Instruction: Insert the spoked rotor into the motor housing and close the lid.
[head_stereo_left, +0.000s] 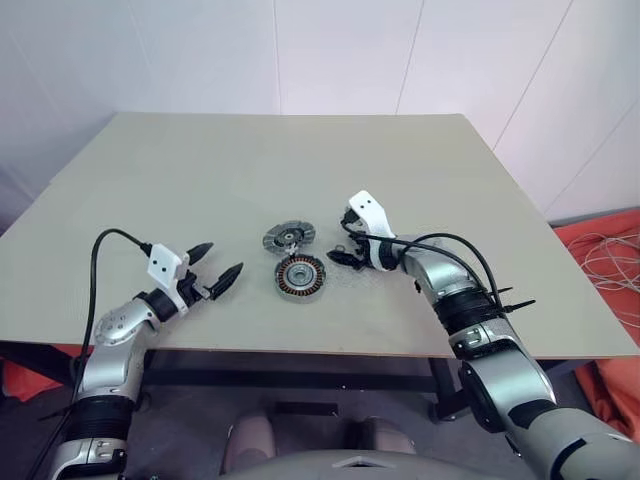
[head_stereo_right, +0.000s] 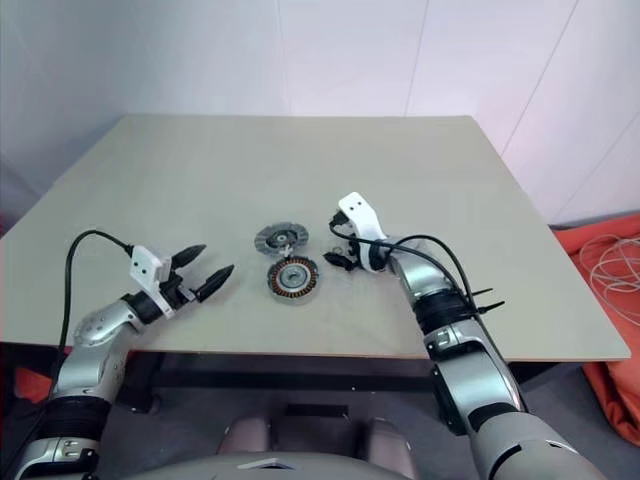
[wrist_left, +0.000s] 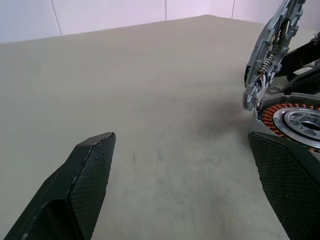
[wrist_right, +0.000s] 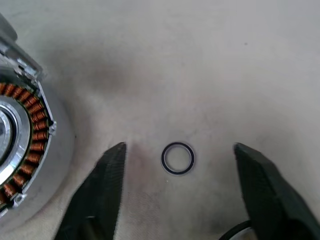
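Observation:
The motor housing (head_stereo_left: 300, 276), a ring of copper windings around a silver centre, lies face up near the table's front middle. Touching its far edge, a silver-grey ribbed disc, the lid (head_stereo_left: 289, 237), stands tilted up; the left wrist view catches it nearly edge-on (wrist_left: 270, 55). The spoked rotor is out of view. My right gripper (head_stereo_left: 338, 258) is just right of the housing, pointing left and slanting down and open, its fingers (wrist_right: 107, 175) on either side of a tiny thin dark ring (wrist_right: 162, 159) lying flat on the table. My left gripper (head_stereo_left: 223, 258) is open left of the housing, holding nothing.
The beige table (head_stereo_left: 200, 180) has bare room on all sides of the parts. Its front edge runs close under both arms. Orange cloth and pale cables (head_stereo_left: 610, 260) lie on the floor to the right.

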